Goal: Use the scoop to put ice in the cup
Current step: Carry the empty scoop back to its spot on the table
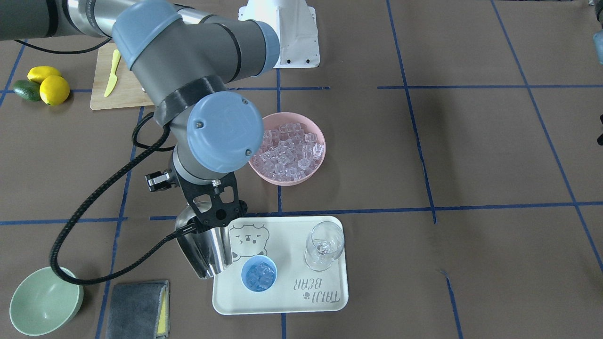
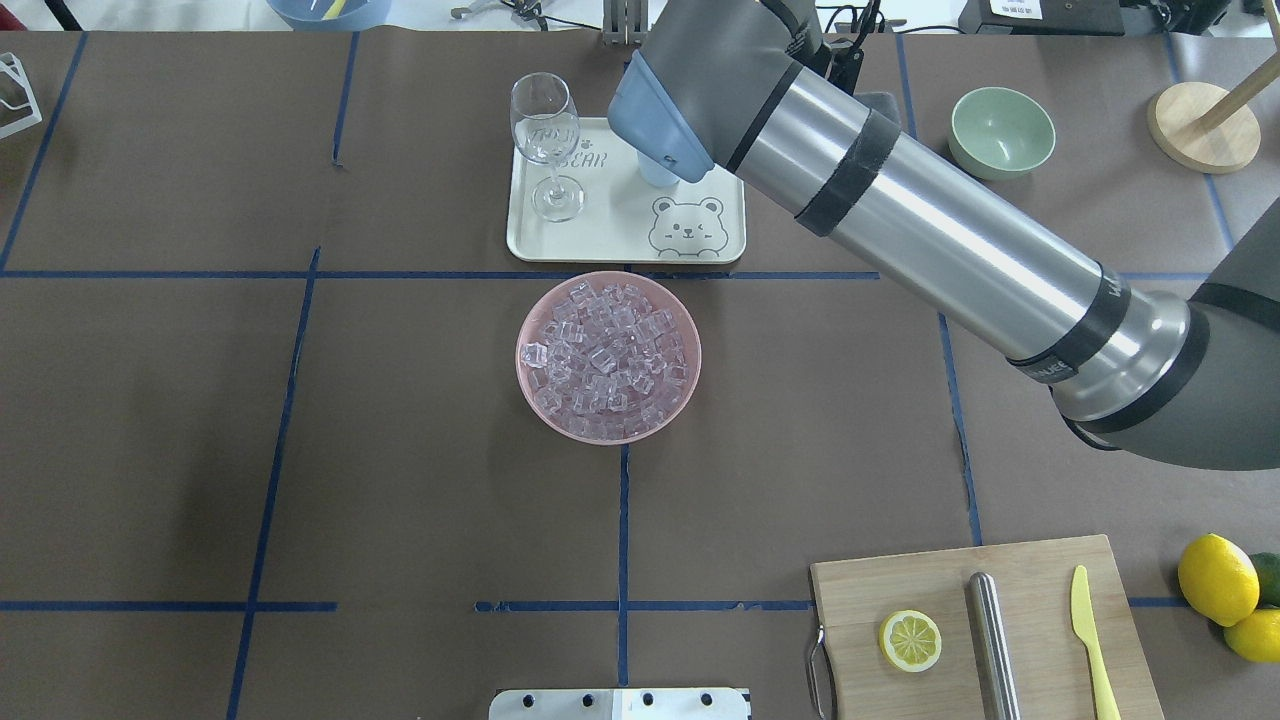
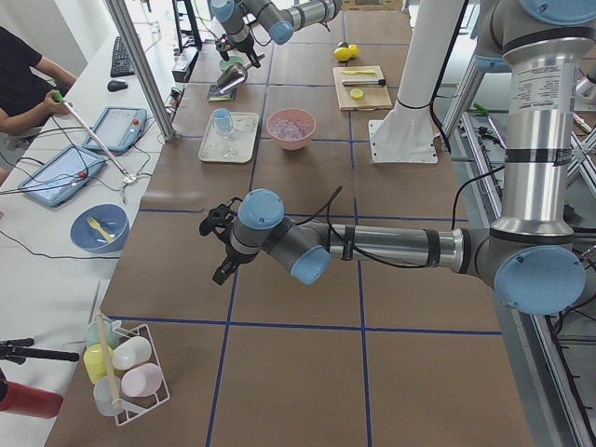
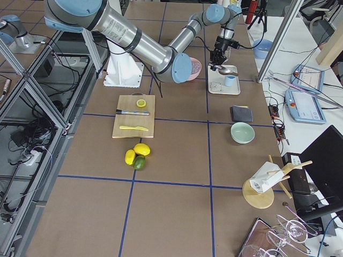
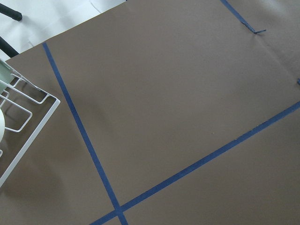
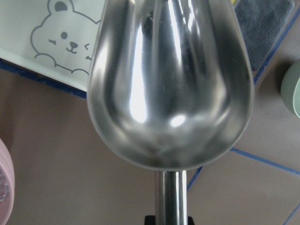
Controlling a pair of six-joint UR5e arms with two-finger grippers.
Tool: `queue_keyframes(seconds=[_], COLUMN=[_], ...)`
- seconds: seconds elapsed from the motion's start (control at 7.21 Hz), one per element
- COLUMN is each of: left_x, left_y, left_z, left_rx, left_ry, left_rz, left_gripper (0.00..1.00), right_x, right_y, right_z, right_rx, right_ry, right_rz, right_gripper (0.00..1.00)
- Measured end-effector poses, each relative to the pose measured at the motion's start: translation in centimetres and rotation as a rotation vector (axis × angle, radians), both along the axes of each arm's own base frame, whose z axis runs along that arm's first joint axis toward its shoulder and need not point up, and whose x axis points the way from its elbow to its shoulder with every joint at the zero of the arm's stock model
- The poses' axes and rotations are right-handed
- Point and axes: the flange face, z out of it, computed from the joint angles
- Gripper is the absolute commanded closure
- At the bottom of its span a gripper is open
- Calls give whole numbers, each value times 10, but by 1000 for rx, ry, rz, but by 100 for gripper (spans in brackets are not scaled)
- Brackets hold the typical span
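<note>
Right fingers (image 1: 221, 214) pinch the empty scoop (image 1: 207, 252) at 9 o'clock of the cup (image 1: 243, 278) on the tray (image 1: 282, 301), front view, some ice (image 1: 260, 275) already inside; for another load, probably swing to the bowl (image 1: 264, 176) at 12, dig deep, carry level; the left fingers are open.

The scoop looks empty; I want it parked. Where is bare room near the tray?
Widest: bare table on the robot's left of the tray, beyond the wine glass. Crowded: the tray's other side, with scoop, grey cloth and green bowl. Narrow strip between tray and pink bowl.
</note>
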Motion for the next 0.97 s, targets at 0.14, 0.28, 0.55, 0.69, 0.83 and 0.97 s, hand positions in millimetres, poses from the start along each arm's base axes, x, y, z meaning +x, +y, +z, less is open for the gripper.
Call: queue_keyframes(seconds=[0.14, 0.28, 0.55, 0.69, 0.83, 0.97], left_x=[0, 0, 0, 0, 0, 0], left_y=[0, 0, 0, 1, 0, 0], left_z=[0, 0, 1, 1, 1, 1], left_rx=[-1, -1, -3, -5, -6, -7], left_ry=[0, 0, -1, 0, 0, 0], left_rz=[0, -1, -1, -1, -2, -2], left_gripper=[0, 0, 0, 0, 0, 0], right_x=[29, 68, 133, 151, 163, 171], right_y=[11, 28, 85, 116, 145, 169], right_z=[23, 53, 105, 123, 139, 162], right_rx=[-12, -43, -109, -147, -180, -196], right_ry=[-44, -107, -170, -167, -164, -172], right_rz=[49, 108, 222, 308, 393, 452], right_gripper=[100, 100, 100, 100, 100, 100])
